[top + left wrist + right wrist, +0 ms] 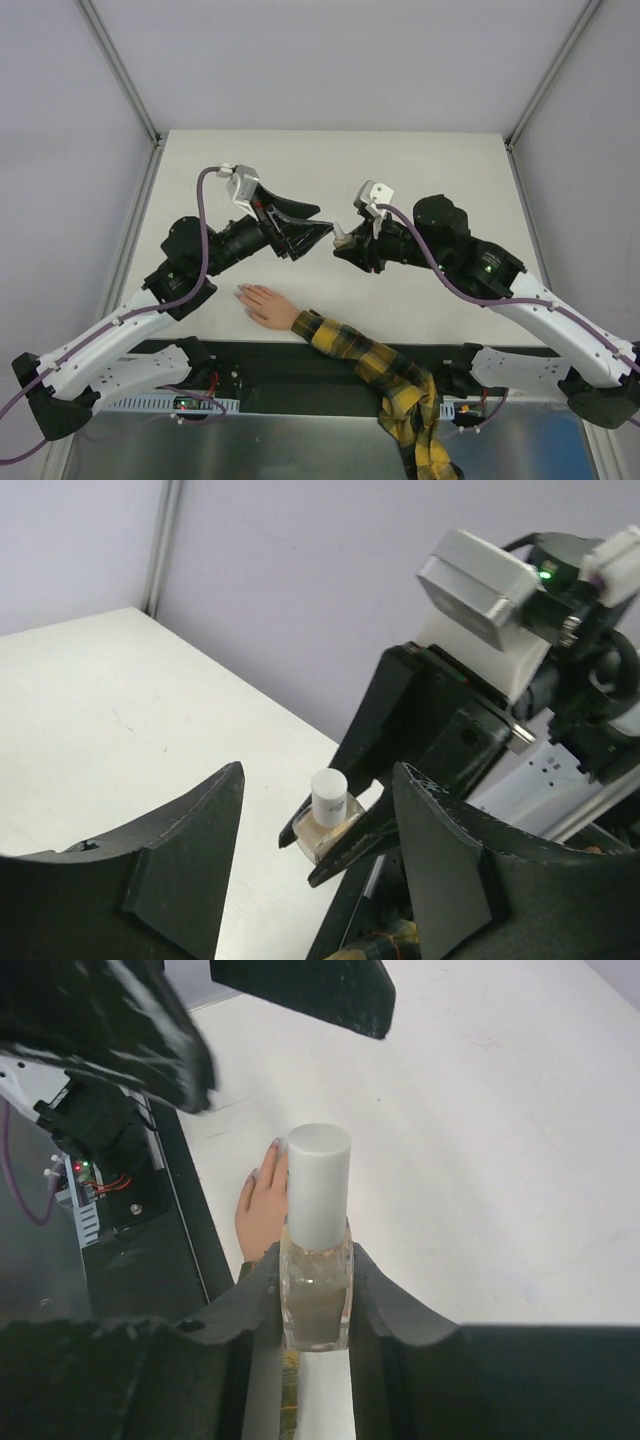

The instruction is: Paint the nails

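A small clear nail polish bottle (316, 1295) with a white cap (318, 1185) is clamped between the fingers of my right gripper (316, 1262), which is shut on it above the table. My left gripper (318, 772) faces it with its jaws open, one finger on either side of the bottle (322, 828) and not touching the cap. In the top view the two grippers, left (322, 222) and right (342, 246), meet tip to tip at mid table. The flesh-coloured hand (265, 305) lies flat near the front edge, ending a yellow-and-black plaid sleeve (372, 365). Its nails (275, 1145) are long.
The white table (440, 170) is walled by pale panels with metal posts at the back corners. A black strip with electronics (190, 400) runs along the front edge. The plaid sleeve hangs over that edge.
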